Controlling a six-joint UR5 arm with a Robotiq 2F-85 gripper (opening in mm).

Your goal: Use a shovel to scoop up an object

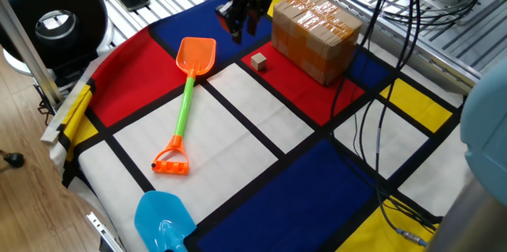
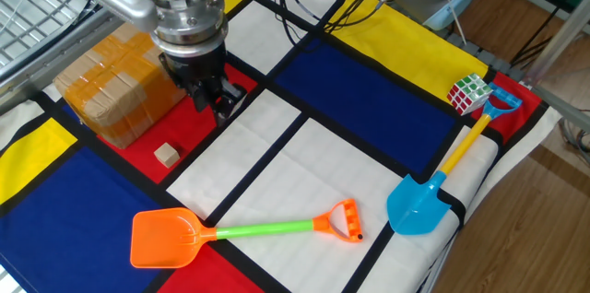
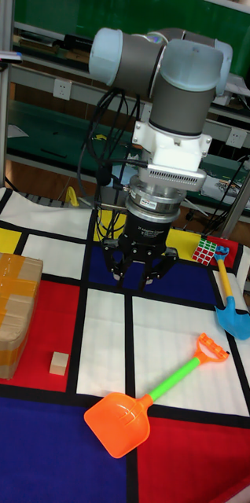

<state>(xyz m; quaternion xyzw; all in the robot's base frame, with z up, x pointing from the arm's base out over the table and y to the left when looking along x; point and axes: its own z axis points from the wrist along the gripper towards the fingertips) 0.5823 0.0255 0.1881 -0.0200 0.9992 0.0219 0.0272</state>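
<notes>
The shovel lies flat on the patterned cloth, its orange blade on the red and blue squares and its green shaft across a white square. The object, a tiny tan cube, rests on a red square beside the big taped box. My gripper hangs above the cloth, open and holding nothing, left of the cube and beyond the blade's tip. In the tall fixed view the gripper points down over the blue and white squares, well above the shovel and right of the cube.
A light blue shovel and a Rubik's cube lie near the cloth's edge. Cables trail over the cloth beside the box. A black round device stands off the table corner.
</notes>
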